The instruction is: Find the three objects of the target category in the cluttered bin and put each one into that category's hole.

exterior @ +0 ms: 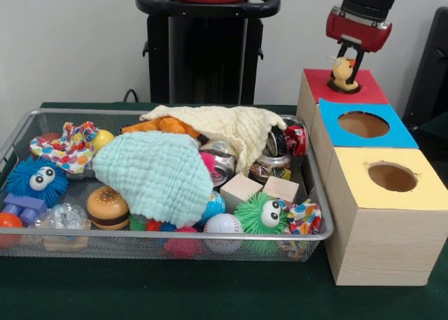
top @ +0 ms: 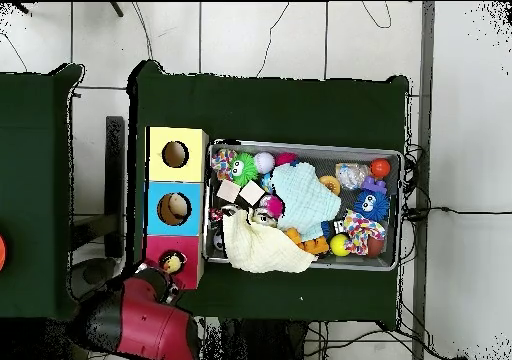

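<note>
Nearest cam: yellow box (exterior: 387,222) at front, w/ blue box (exterior: 362,125) behind it and red box (exterior: 318,89) at the back.

Jaws: gripper (exterior: 346,62) sits over red box, dark fingers straddling a small tan/yellow plush (exterior: 343,73). Looks closed on it, though can't tell for sure whether fingers grip or are just letting go. Plush is right at the hole (exterior: 346,89), lower part at or inside the rim; overhead view shows it sitting in the hole (top: 172,263) too. My read: lifting this one out of the hole.

Outward: bin (exterior: 21,127) just beside the boxes, packed. Orange plush (exterior: 164,126) pokes out from under cream cloth (exterior: 234,127); likely another target, mostly hidden. Mint cloth (exterior: 157,174) covers the middle. Also blue fuzzy ball (exterior: 36,181), green fuzzy ball (exterior: 264,213), burger toy (exterior: 108,207), baseball (exterior: 223,230), wood blocks (exterior: 240,190), cans (exterior: 287,141).

Handling, as a guess: plush is light, soft, squashes under grip, not fragile, fur not slippery. Pinch across the body, not a limb. Cloth may drag along w/ the orange one, so lift clear first.
</note>
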